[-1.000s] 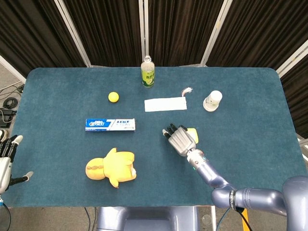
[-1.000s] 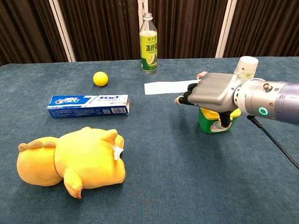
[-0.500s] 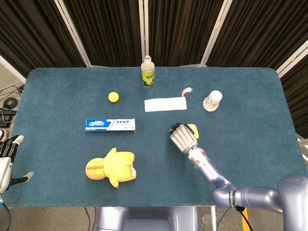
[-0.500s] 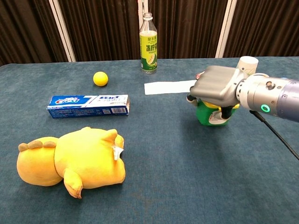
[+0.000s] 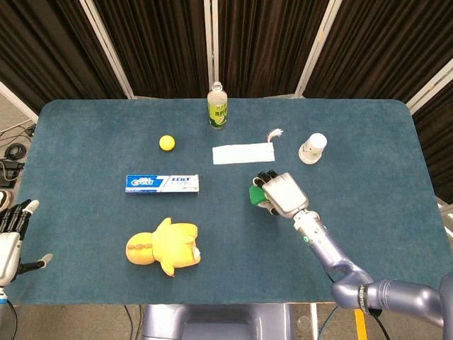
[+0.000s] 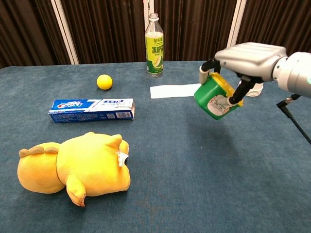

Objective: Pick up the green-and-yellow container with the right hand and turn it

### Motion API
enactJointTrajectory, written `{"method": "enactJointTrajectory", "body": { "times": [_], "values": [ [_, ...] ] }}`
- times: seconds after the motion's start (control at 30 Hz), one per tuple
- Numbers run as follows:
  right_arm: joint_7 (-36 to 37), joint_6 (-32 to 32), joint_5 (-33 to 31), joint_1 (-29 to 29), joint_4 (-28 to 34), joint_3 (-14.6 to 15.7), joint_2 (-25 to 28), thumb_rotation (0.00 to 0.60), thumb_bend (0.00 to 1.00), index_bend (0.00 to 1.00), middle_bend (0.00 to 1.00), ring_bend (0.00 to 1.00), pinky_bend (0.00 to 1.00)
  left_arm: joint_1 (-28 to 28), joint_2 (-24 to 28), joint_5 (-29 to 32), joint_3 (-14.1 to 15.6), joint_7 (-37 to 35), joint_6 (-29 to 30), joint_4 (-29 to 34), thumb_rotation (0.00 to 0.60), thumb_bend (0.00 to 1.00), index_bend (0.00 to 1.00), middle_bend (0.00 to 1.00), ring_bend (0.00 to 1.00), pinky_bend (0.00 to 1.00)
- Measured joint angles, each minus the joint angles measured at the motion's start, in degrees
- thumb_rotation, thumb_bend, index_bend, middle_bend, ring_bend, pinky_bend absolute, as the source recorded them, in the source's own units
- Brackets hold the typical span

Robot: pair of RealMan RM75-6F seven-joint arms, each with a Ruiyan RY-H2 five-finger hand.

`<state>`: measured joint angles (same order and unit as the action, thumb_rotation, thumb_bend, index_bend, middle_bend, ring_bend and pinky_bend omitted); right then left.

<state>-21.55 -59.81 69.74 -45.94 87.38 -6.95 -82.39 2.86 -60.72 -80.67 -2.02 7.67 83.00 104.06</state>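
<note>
Lifted since 0.5 s ago: right hand [image 6: 248, 60] now holds the container [image 6: 215, 98] off the table [image 6: 194, 170], tilted, right of centre in the chest view. Head view shows only a green sliver of it under the hand, plus the left hand [image 5: 10, 237] at lower left, fingers apart, holding nothing. Label text unreadable; the blue toothpaste box's [image 6: 92, 109] brand reads Crest.

A table [image 5: 368, 142] covered in dark teal cloth is seen. On it are laid a toothpaste box [image 5: 162, 183], yellow plush toy [image 5: 164, 247], yellow ball [image 5: 166, 143], bottle [image 5: 217, 107], white paper strip [image 5: 243, 153] and white cup [image 5: 312, 149].
</note>
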Motion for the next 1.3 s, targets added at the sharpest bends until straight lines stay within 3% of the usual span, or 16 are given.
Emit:
{"method": "enactJointTrajectory", "body": {
  "times": [0.23, 0.57, 0.67, 0.73, 0.77, 0.97, 1.1, 1.3],
  "values": [
    [19.87, -2.72, 6.16, 4.13, -5.26, 0.25, -0.89, 0.6, 0.5, 0.4, 0.49, 0.48, 0.74, 0.05, 0.1, -0.34, 0.19, -0.23, -0.01, 0.11, 0.6, 0.0, 0.0, 0.0, 0.0, 0.0],
    [30.43, -3.51, 11.72, 6.75, -12.91, 2.17, -4.0, 0.6, 0.47, 0.39, 0.47, 0.48, 0.72, 0.02, -0.05, -0.79, 0.54, 0.22, 0.13, 0.33, 0.6, 0.0, 0.0, 0.0, 0.0, 0.0],
    [31.37, -3.55, 12.21, 7.22, -13.87, 2.54, -4.25, 0.6, 0.4, 0.28, 0.32, 0.35, 0.52, 0.0, -0.08, -0.98, 0.66, 0.33, 0.17, 0.46, 0.6, 0.0, 0.0, 0.0, 0.0, 0.0],
    [32.31, -3.06, 12.42, 7.36, -13.91, 2.91, -4.09, 0.6, 0.33, 0.15, 0.16, 0.19, 0.34, -0.03, -0.08, -1.22, 0.77, 0.43, 0.28, 0.55, 0.6, 0.0, 0.0, 0.0, 0.0, 0.0],
    [32.93, -2.69, 12.56, 7.39, -13.79, 3.14, -3.87, 0.6, 0.32, 0.13, 0.13, 0.15, 0.3, -0.06, -0.09, -1.31, 0.82, 0.49, 0.36, 0.57, 0.6, 0.0, 0.0, 0.0, 0.0, 0.0],
    [36.79, 1.14, 13.24, 7.54, -11.75, 4.95, 0.12, 0.6, 0.27, 0.04, 0.03, 0.03, 0.16, -0.09, -0.14, -1.64, 1.06, 0.74, 0.4, 0.78, 0.6, 0.0, 0.0, 0.0, 0.0, 0.0],
    [37.13, 2.47, 13.22, 7.84, -9.78, 5.58, 2.91, 0.6, 0.17, 0.0, 0.0, 0.0, 0.01, -0.15, -0.11, -1.95, 1.21, 0.82, 0.56, 0.96, 0.6, 0.0, 0.0, 0.0, 0.0, 0.0],
    [34.98, 3.64, 13.54, 8.07, -5.38, 6.24, 7.83, 0.6, 0.16, 0.0, 0.0, 0.0, 0.0, -0.17, 0.08, -2.17, 1.36, 0.53, 0.54, 1.15, 0.6, 0.0, 0.0, 0.0, 0.0, 0.0]
  ]
}}
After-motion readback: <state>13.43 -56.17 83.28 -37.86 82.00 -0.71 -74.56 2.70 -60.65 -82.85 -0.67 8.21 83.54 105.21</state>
